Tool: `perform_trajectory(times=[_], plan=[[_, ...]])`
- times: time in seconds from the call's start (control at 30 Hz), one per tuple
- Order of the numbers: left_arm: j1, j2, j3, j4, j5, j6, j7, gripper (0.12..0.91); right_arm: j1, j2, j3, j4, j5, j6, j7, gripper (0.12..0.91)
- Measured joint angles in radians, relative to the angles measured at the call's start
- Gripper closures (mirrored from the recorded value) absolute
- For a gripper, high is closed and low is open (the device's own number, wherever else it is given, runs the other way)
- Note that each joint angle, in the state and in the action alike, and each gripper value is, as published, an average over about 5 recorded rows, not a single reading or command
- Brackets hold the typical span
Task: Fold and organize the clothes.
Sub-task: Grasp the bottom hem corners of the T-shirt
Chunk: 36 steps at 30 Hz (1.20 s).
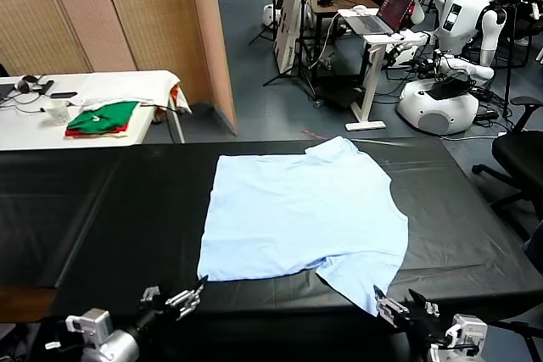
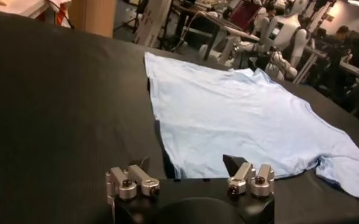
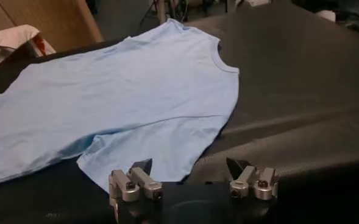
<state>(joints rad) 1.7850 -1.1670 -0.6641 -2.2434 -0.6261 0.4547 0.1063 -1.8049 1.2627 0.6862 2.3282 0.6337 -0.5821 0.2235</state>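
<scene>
Two grippers sit low at the near edge of the work surface, and neither holds anything. The left gripper (image 1: 176, 300) has its fingers spread wide apart over bare cloth, just short of the shirt's near hem corner. The right gripper (image 1: 405, 309) is spread wide too, its fingertips close to the tip of the near sleeve without touching it, as far as the views show.

Beyond them lies the pale sky-blue short-sleeved cotton T-shirt (image 1: 301, 214), spread flat and nearly smooth across the middle of the black cloth-covered table (image 1: 93, 209). Its collar points toward the robot's right, one sleeve reaches the near edge and the other the far edge. No white print shows, so it may be face down.

Judging from this, the folding has not begun: no fold is made, and every step of folding and tidying is left.

On a white side table (image 1: 34, 125) well apart, a folded green-and-red stack of garments (image 1: 103, 119) rests.
</scene>
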Motion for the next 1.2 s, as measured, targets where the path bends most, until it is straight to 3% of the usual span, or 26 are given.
perform_trajectory(times=[0.5, 0.6, 0.7, 0.8, 1.0, 1.13, 1.2], plan=[[-0.047, -0.060, 0.070, 0.047, 0.095, -0.005, -0.031, 0.123, 0.027, 0.021, -0.046, -0.045, -0.056, 0.009, 0.009, 0.119], [-0.054, -0.063, 0.075, 0.057, 0.102, -0.007, -0.033, 0.127, 0.031, 0.024, -0.056, -0.053, -0.060, 0.011, 0.012, 0.141], [-0.063, -0.068, 0.083, 0.068, 0.108, -0.011, -0.030, 0.161, 0.034, 0.028, -0.063, -0.059, -0.061, 0.011, 0.013, 0.217], [-0.070, -0.072, 0.093, 0.077, 0.115, -0.014, -0.027, 0.267, 0.035, 0.031, -0.069, -0.064, -0.066, 0.013, 0.013, 0.350], [-0.078, -0.073, 0.105, 0.086, 0.124, -0.014, -0.031, 0.586, 0.038, 0.039, -0.085, -0.069, -0.074, 0.016, 0.011, 0.675], [-0.078, -0.071, 0.106, 0.088, 0.124, -0.013, -0.034, 0.772, 0.040, 0.043, -0.096, -0.071, -0.073, 0.021, 0.016, 0.786], [-0.078, -0.069, 0.106, 0.089, 0.124, -0.013, -0.034, 0.801, 0.036, 0.045, -0.101, -0.067, -0.073, 0.026, 0.020, 0.820]])
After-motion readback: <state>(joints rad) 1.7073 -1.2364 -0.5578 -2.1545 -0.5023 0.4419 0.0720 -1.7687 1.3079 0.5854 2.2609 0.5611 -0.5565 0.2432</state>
